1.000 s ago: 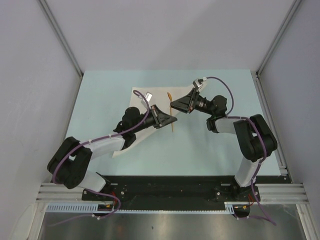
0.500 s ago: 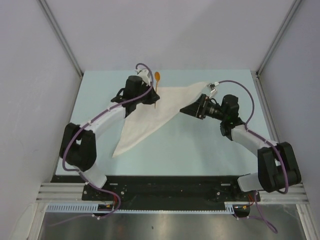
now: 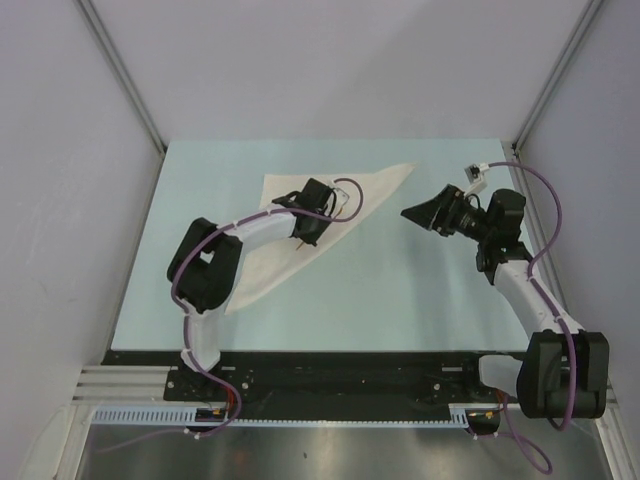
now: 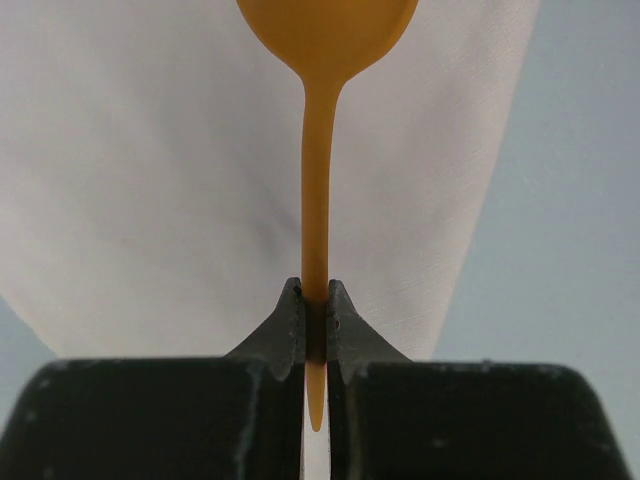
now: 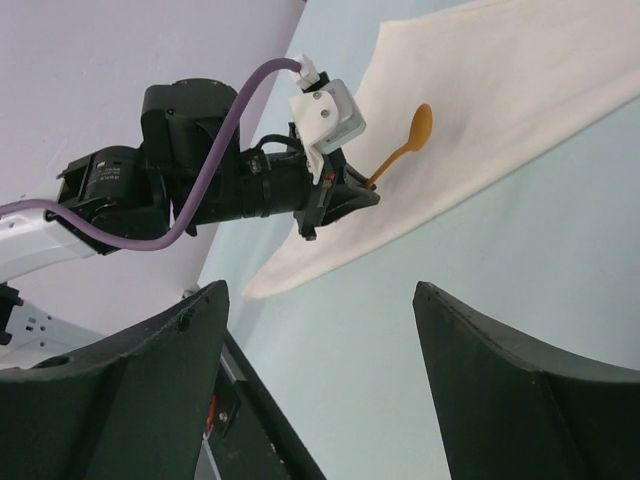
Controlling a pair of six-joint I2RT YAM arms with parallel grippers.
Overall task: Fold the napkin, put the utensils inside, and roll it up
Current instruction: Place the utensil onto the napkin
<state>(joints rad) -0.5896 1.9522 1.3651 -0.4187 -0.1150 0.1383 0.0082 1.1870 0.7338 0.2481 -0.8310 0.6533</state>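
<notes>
The left fingers are pinched tight on the thin handle of the spoon, near its tail end. The round bowl sticks out in front of them, over the napkin. From the right wrist view, the spoon hangs tilted just above the cloth. I cannot tell if the bowl touches it yet. The right fingers are wide apart and hold nothing.

Here is what changed. Half a second ago the left arm held the spoon up by the far edge of the napkin, near its top left corner. Now it has swung the spoon in over the middle of the cloth. Back then the right fingers were just beside the long slanted edge of the napkin. Now they have pulled back to the right side of the counter, well apart from the cloth.

The napkin lies flat as a big triangle, so the fold looks done. I think the step now is to lay the spoon down on it, and the right arm is out of the way for that. Then the left fingers must let go. The rolling is not yet begun.
</notes>
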